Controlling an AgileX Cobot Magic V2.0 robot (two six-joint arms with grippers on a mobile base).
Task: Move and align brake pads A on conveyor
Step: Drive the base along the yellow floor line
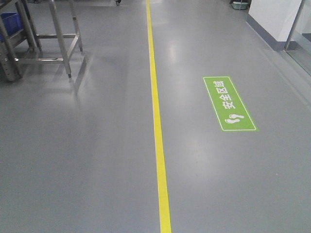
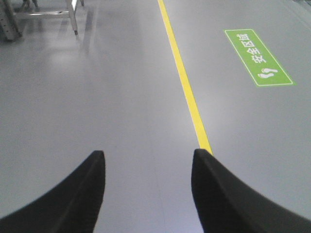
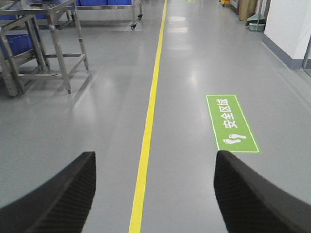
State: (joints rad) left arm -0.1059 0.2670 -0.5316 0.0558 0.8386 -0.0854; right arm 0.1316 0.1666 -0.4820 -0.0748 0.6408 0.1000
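Grey glossy floor [image 1: 87,160] fills all three views. It is crossed by a yellow line [image 1: 158,145], with a green sign [image 1: 229,103] bearing footprints to the line's right and a steel frame [image 1: 58,34] at the far left, a blue crate [image 3: 19,44] showing within it. Neither the brake pads A nor the conveyor shows anywhere, so where the pads lie, which way they point and how their long axis runs cannot be told. The left gripper [image 2: 148,154] hangs with its dark fingers well apart and nothing between them; the right gripper [image 3: 154,155] is likewise spread and empty. I judge that the task has not yet begun and the base must first reach the belt. The main risk is driving blind: a leftward turn could clip the frame's legs, and the forward-pointing grippers could strike something before any camera picks up the belt.
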